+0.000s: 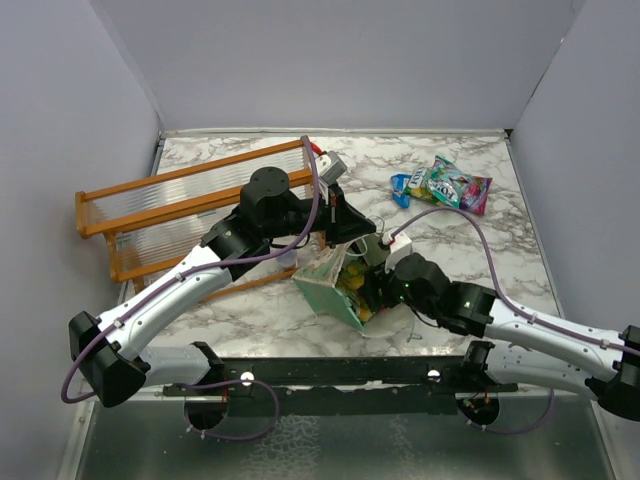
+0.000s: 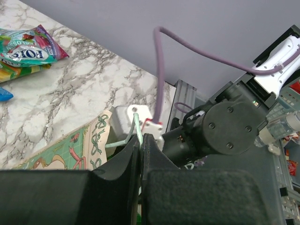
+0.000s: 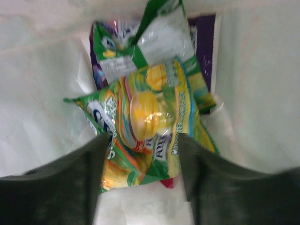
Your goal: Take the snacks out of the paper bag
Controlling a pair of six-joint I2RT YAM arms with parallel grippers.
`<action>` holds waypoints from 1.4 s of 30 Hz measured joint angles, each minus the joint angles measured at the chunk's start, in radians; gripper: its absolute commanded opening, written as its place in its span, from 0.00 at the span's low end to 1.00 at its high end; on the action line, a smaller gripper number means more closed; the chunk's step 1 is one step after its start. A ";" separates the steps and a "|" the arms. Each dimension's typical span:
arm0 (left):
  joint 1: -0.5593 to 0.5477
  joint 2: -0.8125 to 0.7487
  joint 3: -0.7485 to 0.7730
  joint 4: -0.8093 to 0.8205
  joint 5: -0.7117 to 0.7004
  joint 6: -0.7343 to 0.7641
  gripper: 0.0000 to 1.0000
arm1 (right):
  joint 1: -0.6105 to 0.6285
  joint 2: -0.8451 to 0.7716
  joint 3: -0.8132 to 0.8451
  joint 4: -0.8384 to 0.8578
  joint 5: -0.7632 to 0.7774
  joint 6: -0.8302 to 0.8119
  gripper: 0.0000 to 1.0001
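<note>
The mint-green paper bag (image 1: 328, 290) lies tilted at the table's middle, its mouth facing right. My left gripper (image 1: 347, 228) is above it, shut on the bag's thin string handle (image 2: 137, 125); the bag's printed side (image 2: 70, 150) shows beside the fingers. My right gripper (image 1: 377, 287) reaches into the bag's mouth. Inside, its open fingers (image 3: 70, 183) straddle a green-yellow packet (image 3: 150, 126) in the cream-white interior (image 3: 42, 89). A green-white packet (image 3: 145, 47) and a purple one (image 3: 205, 33) lie behind it. A pile of packets (image 1: 455, 185) lies outside the bag at the far right.
An orange wooden rack (image 1: 170, 215) stands at the far left, close behind my left arm. A blue packet (image 1: 401, 188) lies beside the pile. Grey walls close the table on three sides. A black rail (image 1: 340, 372) runs along the near edge.
</note>
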 measured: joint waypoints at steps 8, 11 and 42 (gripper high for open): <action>0.000 0.000 0.000 0.018 0.001 -0.003 0.00 | 0.000 0.175 0.056 -0.069 -0.061 -0.037 0.86; 0.000 0.000 0.000 0.022 0.001 -0.007 0.00 | 0.000 0.237 0.088 -0.076 -0.052 -0.042 0.86; 0.000 0.000 -0.028 0.033 -0.018 -0.021 0.00 | 0.002 -0.008 -0.028 0.126 0.048 -0.022 0.01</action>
